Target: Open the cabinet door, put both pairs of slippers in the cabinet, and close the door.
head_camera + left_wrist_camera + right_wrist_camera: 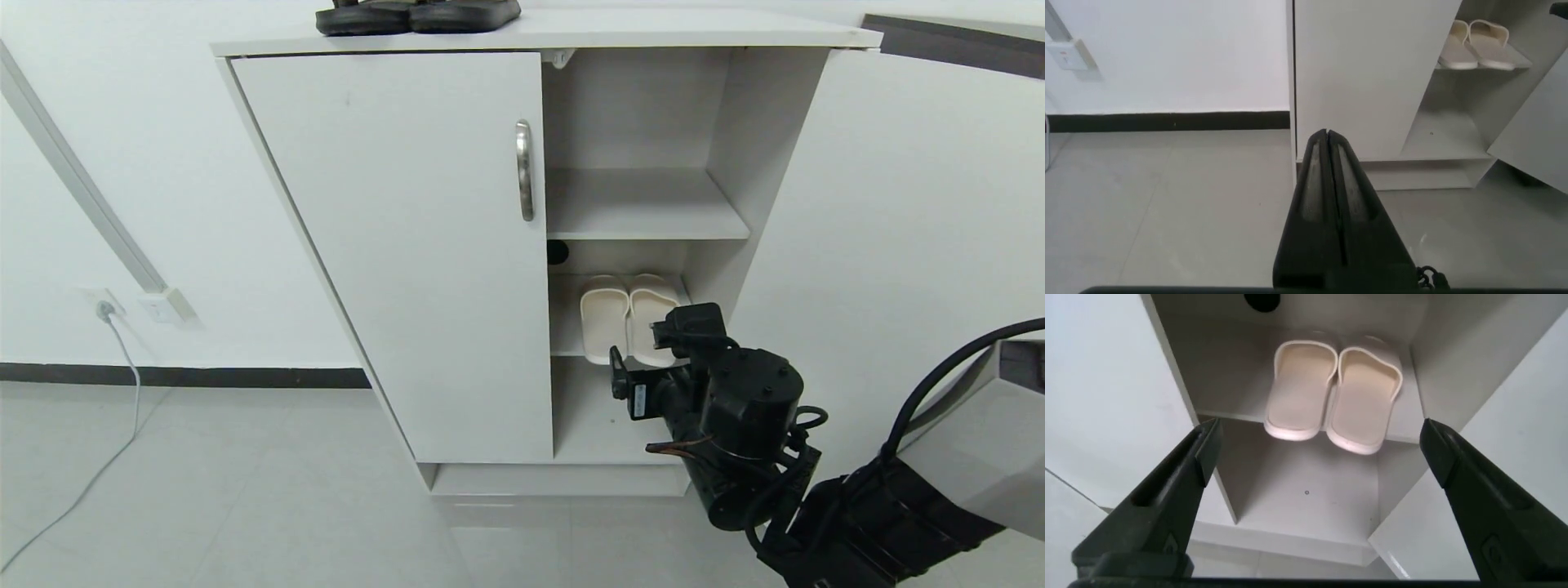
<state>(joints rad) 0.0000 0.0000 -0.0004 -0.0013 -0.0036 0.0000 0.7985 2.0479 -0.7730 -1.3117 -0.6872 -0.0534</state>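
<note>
- Left gripper: its fingers are pressing together on nothing; it is hanging low in front of the cabinet, off the shut side.
- Right gripper: its jaws are standing wide apart and empty, facing the cabinet's open half just in front of the lower shelf.
- White slippers: these are lying side by side on that lower shelf, inside the cabinet.
- Right door: this is standing swung open beside the cabinet, while the left door is staying shut.
- Black slippers: these are sitting on the cabinet's top, outside it.
- Step in hand, as judged: one pair is looking placed, and the second pair is waiting. The next move is calling for an open gripper raised to the cabinet's top, a firm pinch on the black pair, a descent to a free shelf, then the door.
- Writing: none is readable; a pale label on the right gripper is too small to make out.
</note>
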